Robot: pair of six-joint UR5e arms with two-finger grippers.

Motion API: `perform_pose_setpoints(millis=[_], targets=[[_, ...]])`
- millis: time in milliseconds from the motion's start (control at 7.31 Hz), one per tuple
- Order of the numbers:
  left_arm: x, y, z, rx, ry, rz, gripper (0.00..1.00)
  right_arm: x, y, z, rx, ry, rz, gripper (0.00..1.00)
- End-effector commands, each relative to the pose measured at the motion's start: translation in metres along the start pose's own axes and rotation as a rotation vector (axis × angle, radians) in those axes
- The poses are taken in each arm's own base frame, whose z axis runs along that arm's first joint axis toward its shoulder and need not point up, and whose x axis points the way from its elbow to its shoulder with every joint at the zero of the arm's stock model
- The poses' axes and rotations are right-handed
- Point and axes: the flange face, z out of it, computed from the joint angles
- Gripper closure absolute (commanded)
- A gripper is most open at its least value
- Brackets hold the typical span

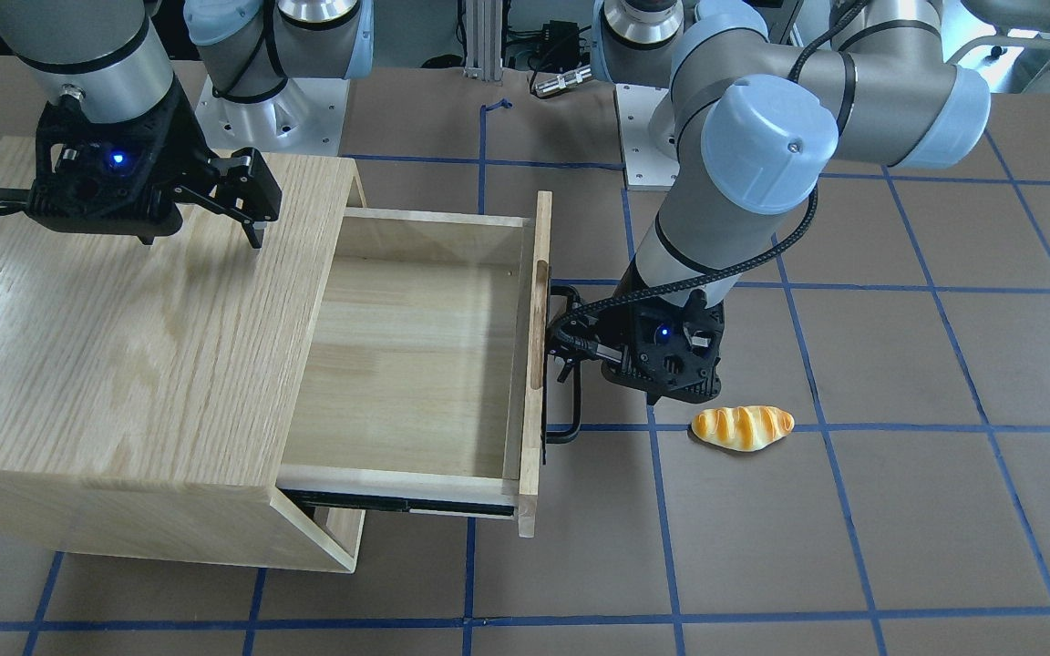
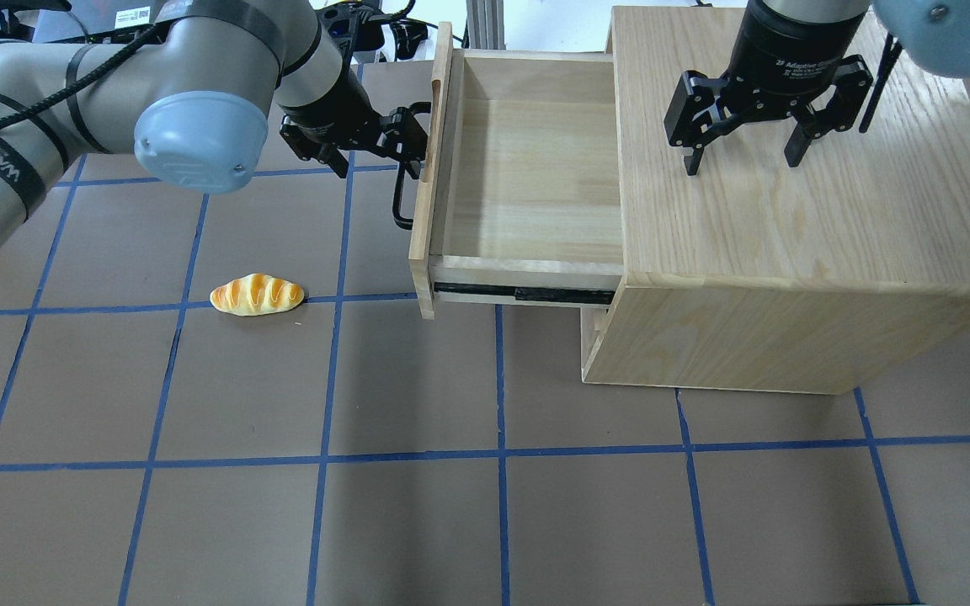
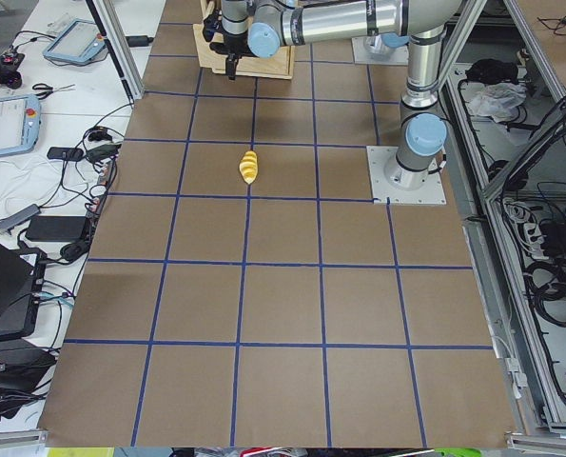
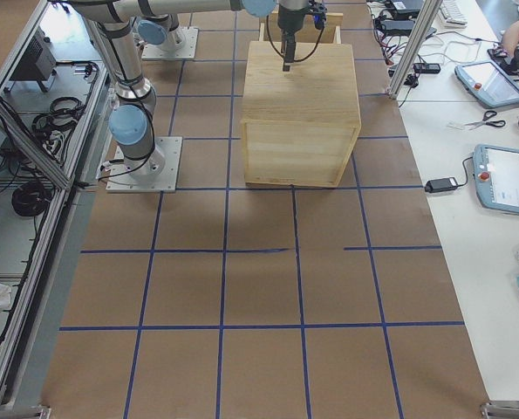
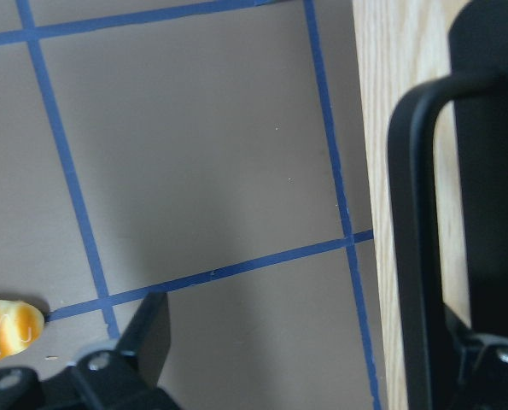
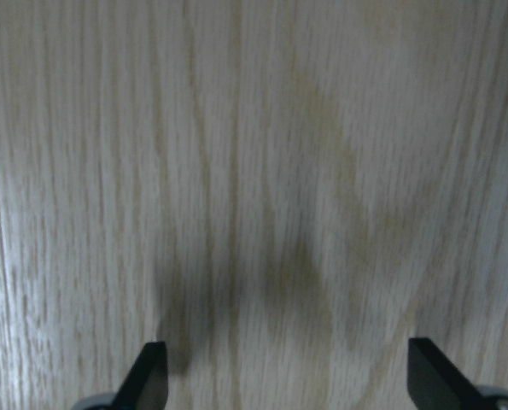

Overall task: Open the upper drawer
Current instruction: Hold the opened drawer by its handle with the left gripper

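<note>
Closest to the left wrist camera is the black handle point(image 5: 416, 256), which runs along the light wood front of the upper drawer point(image 2: 527, 168). The left hand point(image 2: 375, 145) is at this handle with its fingers spread apart, not clenched. The bar stands between them, close to one finger, but I cannot tell if it touches. The drawer stands far out of the cabinet point(image 2: 788, 236); its bare wooden floor is visible and a black slide rail shows on its side. The right hand point(image 2: 743, 160) hangs just over the cabinet top, released, with both fingers pointing down and holding nothing. A small bread roll point(image 2: 257, 295) lies on the brown worktop point(image 2: 451, 505), on a blue tape line, near the left hand and apart from the drawer.
</note>
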Motion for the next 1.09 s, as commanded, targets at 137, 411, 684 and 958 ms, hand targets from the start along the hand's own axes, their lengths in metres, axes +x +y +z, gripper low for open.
perform_pose_setpoints(millis=[137, 411, 684, 958], targets=[[-0.0078, 0.0008, 0.0005, -0.015, -0.004, -0.01, 0.0, 0.0, 0.0, -0.0001, 0.0, 0.0, 0.001, 0.0], [-0.01, 0.0023, 0.0014, -0.047, -0.005, -0.018, 0.0, 0.0008, -0.0002, -0.0001, 0.0, 0.0, 0.002, 0.0], [-0.0144, 0.0072, 0.0045, -0.104, 0.003, -0.035, 0.0, 0.0, 0.0, -0.0001, 0.0, 0.0, 0.001, 0.0], [-0.0152, 0.0061, 0.0014, -0.099, 0.008, -0.038, 0.0, 0.0, 0.0, -0.0001, 0.0, 0.0, -0.001, 0.0]])
